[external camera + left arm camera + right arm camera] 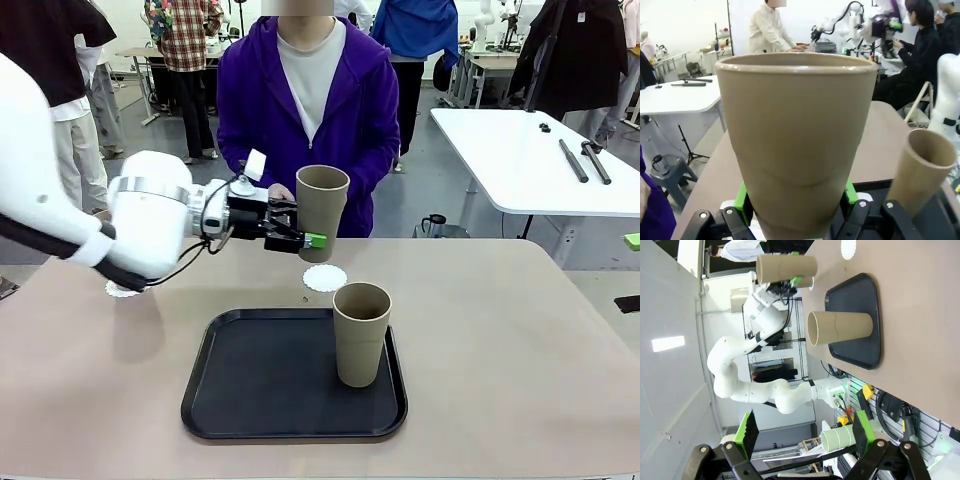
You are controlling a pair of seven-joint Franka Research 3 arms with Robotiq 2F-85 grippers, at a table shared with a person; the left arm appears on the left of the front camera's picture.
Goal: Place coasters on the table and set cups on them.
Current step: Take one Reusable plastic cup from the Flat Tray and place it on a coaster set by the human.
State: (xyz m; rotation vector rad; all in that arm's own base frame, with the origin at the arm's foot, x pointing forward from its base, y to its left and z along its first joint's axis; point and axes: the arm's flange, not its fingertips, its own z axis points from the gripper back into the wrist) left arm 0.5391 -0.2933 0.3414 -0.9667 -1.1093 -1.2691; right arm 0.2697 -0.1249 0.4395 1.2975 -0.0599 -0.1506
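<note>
One cup [322,205] is held upright, clear of the surface [500,340] and close over a coaster [325,277]. The left claw [305,236] is clenched on its lower part. A second cup [360,335] stands on the black tray [250,400]. A second coaster [120,290] lies at the left, partly hidden by the arm. The right claw [802,432] is released, grasping nothing.

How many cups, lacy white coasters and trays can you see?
Tall tan tapered cups: 3, one held up in the left gripper, one standing on the tray, one on the left coaster behind the arm
Thin white scalloped round coasters: 2, one in the open, one half hidden by the arm
Black rectangular tray: 1
Total: 6
</note>
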